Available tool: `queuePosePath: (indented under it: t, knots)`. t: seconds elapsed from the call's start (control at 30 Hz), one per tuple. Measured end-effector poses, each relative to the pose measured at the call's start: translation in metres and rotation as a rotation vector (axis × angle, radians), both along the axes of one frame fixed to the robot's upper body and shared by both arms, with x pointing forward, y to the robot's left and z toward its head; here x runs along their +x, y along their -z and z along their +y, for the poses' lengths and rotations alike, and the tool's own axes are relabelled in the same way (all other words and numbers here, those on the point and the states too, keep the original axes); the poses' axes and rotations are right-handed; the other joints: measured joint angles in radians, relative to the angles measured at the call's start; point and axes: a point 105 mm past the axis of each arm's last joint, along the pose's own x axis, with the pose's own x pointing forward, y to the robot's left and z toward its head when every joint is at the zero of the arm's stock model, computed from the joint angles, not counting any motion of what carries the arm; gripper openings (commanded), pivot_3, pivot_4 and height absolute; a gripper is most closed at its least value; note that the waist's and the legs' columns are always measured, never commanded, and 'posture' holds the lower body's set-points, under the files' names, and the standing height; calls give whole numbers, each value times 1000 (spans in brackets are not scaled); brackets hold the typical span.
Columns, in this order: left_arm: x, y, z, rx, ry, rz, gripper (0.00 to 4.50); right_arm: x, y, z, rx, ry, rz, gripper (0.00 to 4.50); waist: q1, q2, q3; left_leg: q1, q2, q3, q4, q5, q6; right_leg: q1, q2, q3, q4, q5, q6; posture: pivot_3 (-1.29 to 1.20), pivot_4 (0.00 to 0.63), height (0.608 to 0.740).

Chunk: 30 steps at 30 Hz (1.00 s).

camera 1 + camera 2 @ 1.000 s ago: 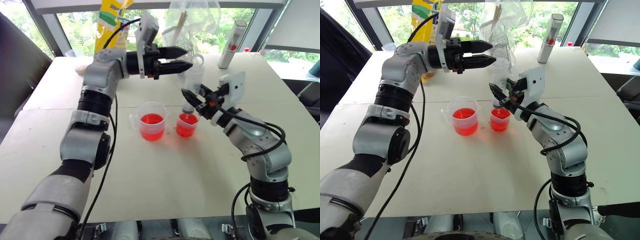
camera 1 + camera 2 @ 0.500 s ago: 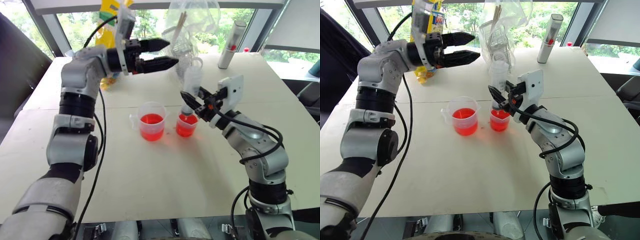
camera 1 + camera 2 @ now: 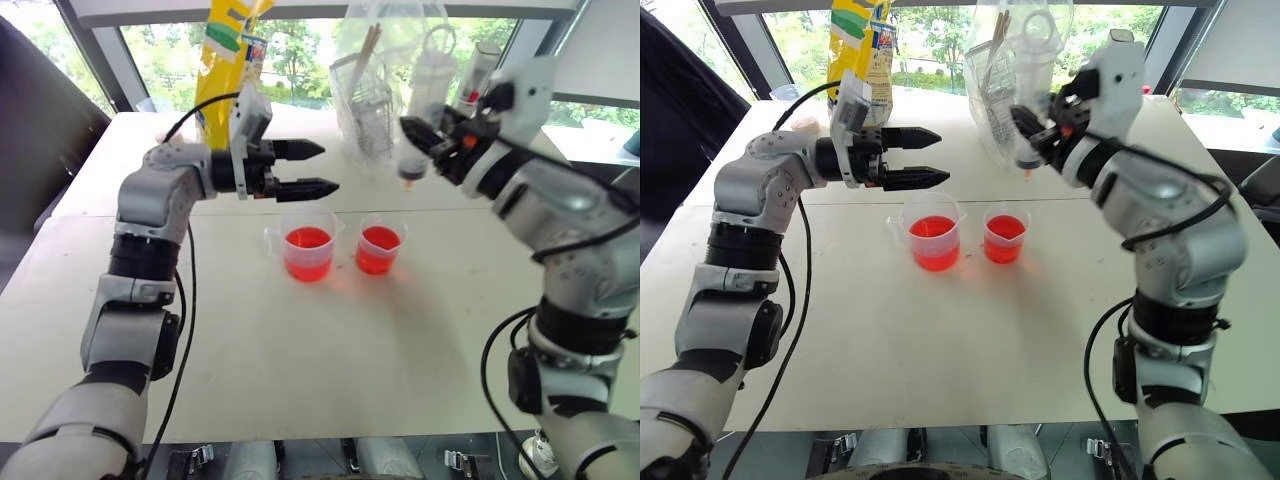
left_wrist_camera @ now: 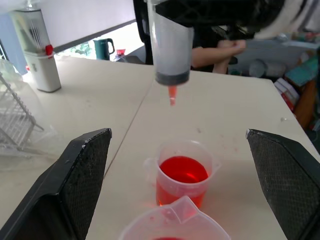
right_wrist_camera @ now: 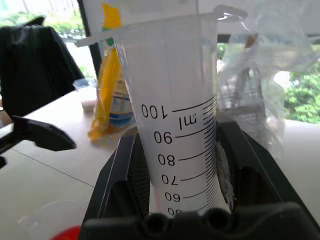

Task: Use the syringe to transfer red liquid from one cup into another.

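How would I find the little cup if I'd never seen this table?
Look at the middle of the white table, where two clear cups of red liquid stand side by side. The smaller cup is the right one.

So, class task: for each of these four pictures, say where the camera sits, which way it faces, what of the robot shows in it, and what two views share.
Left eye view: on the head, looking down at the table; both arms, left gripper, right gripper holding the syringe.
Right eye view: same head, same scene.
Left wrist view: looks between its own fingers at the smaller cup and syringe tip.
Right wrist view: looks along the clamped syringe barrel.
Shared: both wrist views show the syringe.
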Motion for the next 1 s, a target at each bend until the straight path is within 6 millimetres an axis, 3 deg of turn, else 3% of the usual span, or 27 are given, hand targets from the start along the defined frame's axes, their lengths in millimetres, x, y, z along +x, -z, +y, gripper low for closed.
queuePosePath:
  t: [0.13, 0.27, 0.43, 0.57, 0.73, 0.93, 1.0]
  knots:
    - [-3, 5, -2, -5, -1, 3, 4429, 11, 26, -39, 11, 147, 311, 1399, 5, 0, 0, 0, 0, 1, -1, 0, 0, -1, 0, 1, -1, 0, 0, 0, 150, 739]
    - [-8, 9, -7, -29, 7, 16, 4429, 12, 70, -55, -38, 167, 603, 1399, 5, 0, 0, -1, -1, 1, -1, 0, 1, -1, 0, 2, -2, 0, 0, 0, 150, 739]
    - [-10, 17, -14, -43, 15, 43, 4429, 11, 112, -72, -59, 200, 841, 1399, 3, 0, 0, 0, -1, 1, -1, 0, 1, -1, 1, 2, -2, 0, 0, 0, 150, 739]
    - [-11, 20, -20, -36, 24, 38, 4429, 9, 138, -79, -86, 213, 969, 1399, 2, 0, 0, 0, -1, 1, -1, 0, 1, -1, 1, 2, -2, 0, 0, 0, 150, 739]
    - [-15, 23, -20, -34, 13, 25, 4429, 13, 152, -80, -122, 192, 1004, 1399, 3, 0, 0, 0, 0, 1, -1, 0, 1, -1, 2, 2, -2, 0, 0, 0, 150, 739]
    - [-13, 23, -15, -30, -21, 25, 4500, 16, 162, -81, -113, 191, 1020, 4299, 4, 0, 0, 0, 0, 1, -1, 0, 1, -1, 2, 2, -2, 0, 0, 0, 150, 739]
    - [-15, 22, -14, -27, -19, 18, 4500, 16, 162, -82, -112, 193, 1021, 4416, 4, 0, 0, 0, 0, 1, -1, 0, 1, -1, 2, 2, -2, 0, 0, 0, 150, 739]
